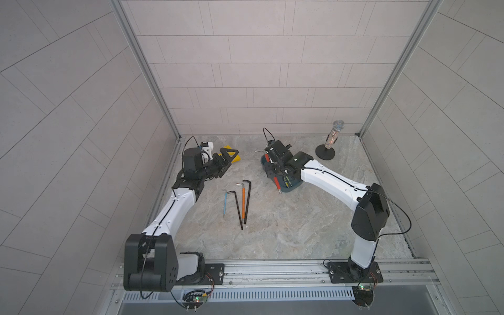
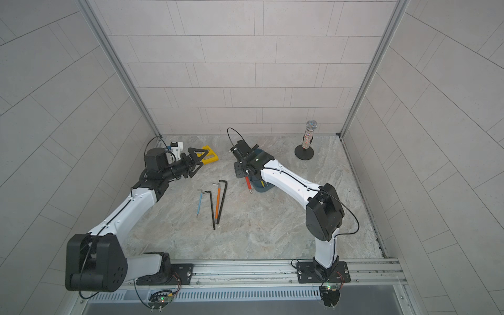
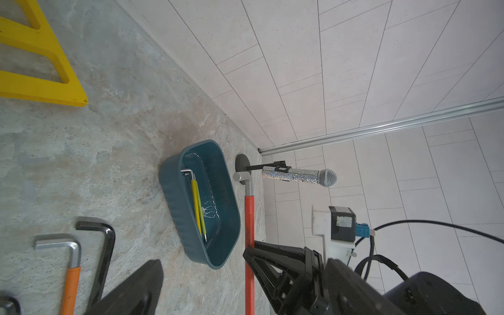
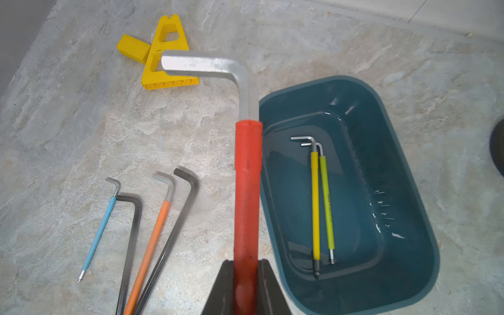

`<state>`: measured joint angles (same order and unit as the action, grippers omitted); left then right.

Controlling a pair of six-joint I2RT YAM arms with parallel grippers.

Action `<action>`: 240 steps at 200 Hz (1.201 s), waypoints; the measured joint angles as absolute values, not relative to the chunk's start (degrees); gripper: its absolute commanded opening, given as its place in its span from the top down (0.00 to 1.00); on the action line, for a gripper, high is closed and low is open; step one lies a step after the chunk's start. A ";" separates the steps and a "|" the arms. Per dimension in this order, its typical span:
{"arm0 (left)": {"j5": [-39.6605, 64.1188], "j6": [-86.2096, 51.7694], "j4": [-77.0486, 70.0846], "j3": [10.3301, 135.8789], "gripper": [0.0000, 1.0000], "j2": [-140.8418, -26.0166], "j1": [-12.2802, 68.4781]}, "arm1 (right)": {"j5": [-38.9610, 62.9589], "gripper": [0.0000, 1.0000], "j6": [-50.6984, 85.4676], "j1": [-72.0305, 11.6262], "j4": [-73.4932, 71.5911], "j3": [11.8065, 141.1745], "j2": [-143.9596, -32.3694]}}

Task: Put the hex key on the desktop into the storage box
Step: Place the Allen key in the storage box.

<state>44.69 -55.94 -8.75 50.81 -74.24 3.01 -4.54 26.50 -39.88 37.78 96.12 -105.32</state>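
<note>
My right gripper [image 4: 246, 272] is shut on a red-sleeved hex key [image 4: 246, 177], holding it in the air over the near-left rim of the teal storage box [image 4: 409, 245]. The key's silver bent end points away from me. Two hex keys, yellow [image 4: 315, 204] and lime green [image 4: 326, 201], lie inside the box. On the desktop [image 1: 286, 223] lie several more hex keys: blue [image 1: 225, 201], black [image 1: 236, 207], orange [image 1: 243, 197] and black [image 1: 246, 201]. My left gripper [image 1: 229, 162] hovers open and empty at the back left, next to the yellow pieces.
Yellow plastic pieces [image 2: 210, 156] lie at the back left by my left gripper. A glittery microphone on a black round stand [image 1: 334, 136] stands at the back right corner. Grey tiled walls close in the back and both sides.
</note>
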 measured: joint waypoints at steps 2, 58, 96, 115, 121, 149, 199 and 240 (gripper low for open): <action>44.64 -55.94 -8.73 50.94 0.00 -74.32 3.11 | -4.51 1.00 26.48 -39.75 37.82 96.18 -105.32; 43.05 -56.10 -8.16 54.15 0.00 -78.19 6.07 | -2.28 1.00 23.51 -35.48 38.52 98.87 -106.91; 42.04 -55.64 -7.22 57.84 0.00 -80.97 7.22 | -1.15 1.00 21.17 -32.86 39.33 99.42 -109.91; 41.32 -55.46 -6.96 58.57 0.00 -82.06 7.31 | -0.69 1.00 20.29 -31.62 39.57 99.42 -111.24; 41.04 -55.42 -6.96 58.61 0.00 -82.43 7.31 | -0.51 1.00 20.01 -31.16 39.75 99.42 -111.59; 40.14 -54.63 -6.55 58.61 0.00 -84.29 7.31 | -0.23 1.00 18.90 -29.56 40.12 99.42 -112.53; 39.38 -53.49 -6.13 58.61 0.00 -86.89 7.31 | 0.38 1.00 17.72 -28.45 40.12 99.39 -116.38; 39.42 -51.99 -6.09 58.59 0.00 -88.07 7.31 | 0.58 1.00 17.04 -28.45 40.01 99.39 -118.63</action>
